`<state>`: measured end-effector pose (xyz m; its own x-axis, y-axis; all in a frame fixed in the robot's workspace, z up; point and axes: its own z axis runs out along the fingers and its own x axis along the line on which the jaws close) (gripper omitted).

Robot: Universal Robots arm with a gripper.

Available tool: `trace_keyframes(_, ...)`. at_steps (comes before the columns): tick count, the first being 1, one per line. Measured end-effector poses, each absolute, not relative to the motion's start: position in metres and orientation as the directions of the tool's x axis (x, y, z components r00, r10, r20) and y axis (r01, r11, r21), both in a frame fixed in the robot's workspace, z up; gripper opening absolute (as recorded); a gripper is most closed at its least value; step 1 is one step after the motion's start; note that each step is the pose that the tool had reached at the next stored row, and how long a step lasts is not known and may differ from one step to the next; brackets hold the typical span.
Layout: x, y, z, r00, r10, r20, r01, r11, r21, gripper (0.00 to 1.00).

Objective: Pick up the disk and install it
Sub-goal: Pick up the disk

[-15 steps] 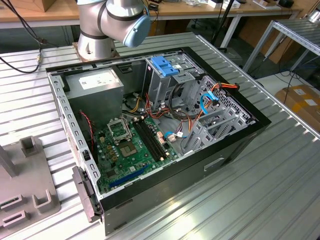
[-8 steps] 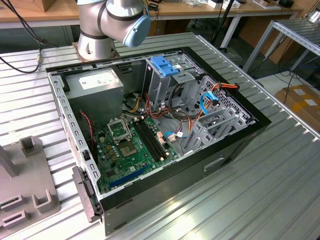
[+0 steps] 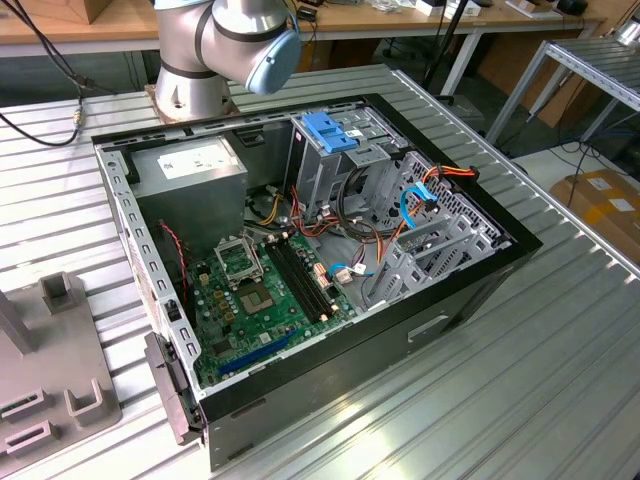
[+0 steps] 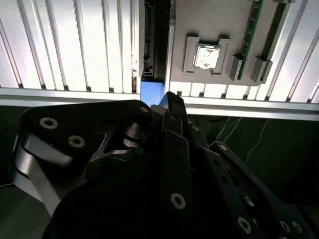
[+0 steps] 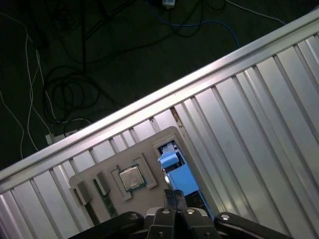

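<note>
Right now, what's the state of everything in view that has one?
computer case: side open, interior exposed.
disk: sitting in a slot of the grey fixture tray, not in the case.
processor chip: seated in a tray pocket.
memory stick: standing edgewise in a tray slot.
claw: right at the disk's blue carrier.
</note>
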<state>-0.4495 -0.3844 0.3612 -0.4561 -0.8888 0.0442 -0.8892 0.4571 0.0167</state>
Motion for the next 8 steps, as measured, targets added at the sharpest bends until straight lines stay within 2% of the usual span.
trace_keyframes(8,-0.4495,-0.3844,0.3612,-0.456,-0.889,0.044,-0.889,0.457,0.017,0.11)
